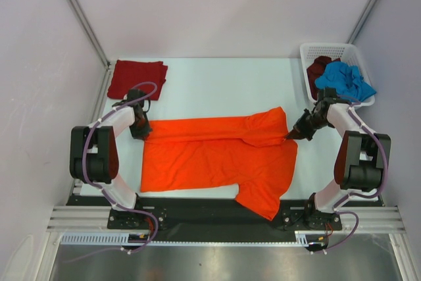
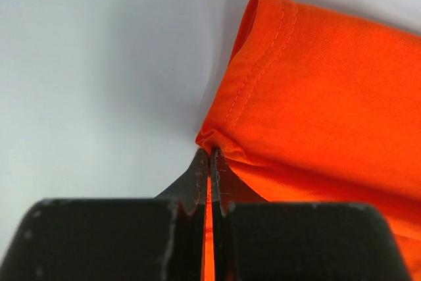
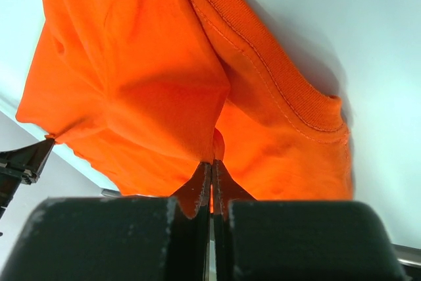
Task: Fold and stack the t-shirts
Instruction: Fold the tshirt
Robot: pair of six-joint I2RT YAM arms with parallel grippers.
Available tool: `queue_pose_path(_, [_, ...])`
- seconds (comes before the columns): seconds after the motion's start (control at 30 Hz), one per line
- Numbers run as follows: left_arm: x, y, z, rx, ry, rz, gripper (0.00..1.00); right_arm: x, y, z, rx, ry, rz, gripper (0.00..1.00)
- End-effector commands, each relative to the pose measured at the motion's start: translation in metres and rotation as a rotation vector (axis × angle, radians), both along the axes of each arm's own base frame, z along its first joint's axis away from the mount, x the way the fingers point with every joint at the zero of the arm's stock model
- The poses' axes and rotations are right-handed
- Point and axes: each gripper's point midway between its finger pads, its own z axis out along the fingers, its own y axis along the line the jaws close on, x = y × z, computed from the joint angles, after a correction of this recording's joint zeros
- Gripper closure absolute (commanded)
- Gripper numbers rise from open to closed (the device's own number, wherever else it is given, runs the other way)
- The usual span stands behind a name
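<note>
- A dull steel sheet (image 1: 217, 261) fills the bottom of the top view. Above it an aluminium rail (image 1: 223, 218) carries both arm bases.
- The white table (image 1: 217, 87) takes up the centre. The orange t-shirt (image 1: 217, 156) lies spread across it, with its upper edge folded over and one sleeve pointing to the lower right.
- The left gripper (image 2: 209, 156), at the shirt's upper left corner, is clenched on the stitched hem.
- The right gripper (image 3: 212, 166), at the shirt's right edge, is pinched on a fold of the same shirt beside its ribbed collar.
- A folded dark red t-shirt (image 1: 136, 78) sits at the table's upper left.
- At the upper right, a white lattice basket (image 1: 329, 46) holds a crumpled blue t-shirt (image 1: 345, 80) and a dark maroon t-shirt (image 1: 320, 66).
- Pale walls (image 1: 217, 4) and slanting metal frame posts (image 1: 79, 11) close in the table.
</note>
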Motion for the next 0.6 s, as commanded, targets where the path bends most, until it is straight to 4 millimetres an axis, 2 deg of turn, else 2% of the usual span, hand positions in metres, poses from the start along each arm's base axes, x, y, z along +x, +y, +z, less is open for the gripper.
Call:
queue_pose_path(0.0, [0.006,0.003,0.013,0.023,-0.053,0.009,0.99,0.01,-0.008,0.02,-0.053,-0.077,0.012,1.0])
queue_pose_path(0.13, [0.003,0.0,0.005,0.008,-0.028,0.005,0.98,0.009,-0.007,0.007,-0.041,-0.049,0.022,1.0])
queue_pose_path(0.3, [0.005,-0.002,0.005,-0.003,-0.035,0.006,0.92,0.009,-0.006,-0.01,-0.033,-0.032,0.021,0.99])
queue_pose_path(0.47, [0.009,-0.002,0.014,-0.005,-0.057,0.009,0.68,0.016,-0.007,-0.015,-0.045,-0.043,0.04,0.93])
queue_pose_path(0.5, [0.009,-0.001,0.016,0.002,-0.063,0.013,0.6,0.015,-0.007,-0.016,-0.046,-0.039,0.045,0.92])
queue_pose_path(0.57, [0.01,0.0,0.024,0.004,-0.081,0.015,0.56,0.013,-0.009,-0.018,-0.062,-0.025,0.061,0.84])
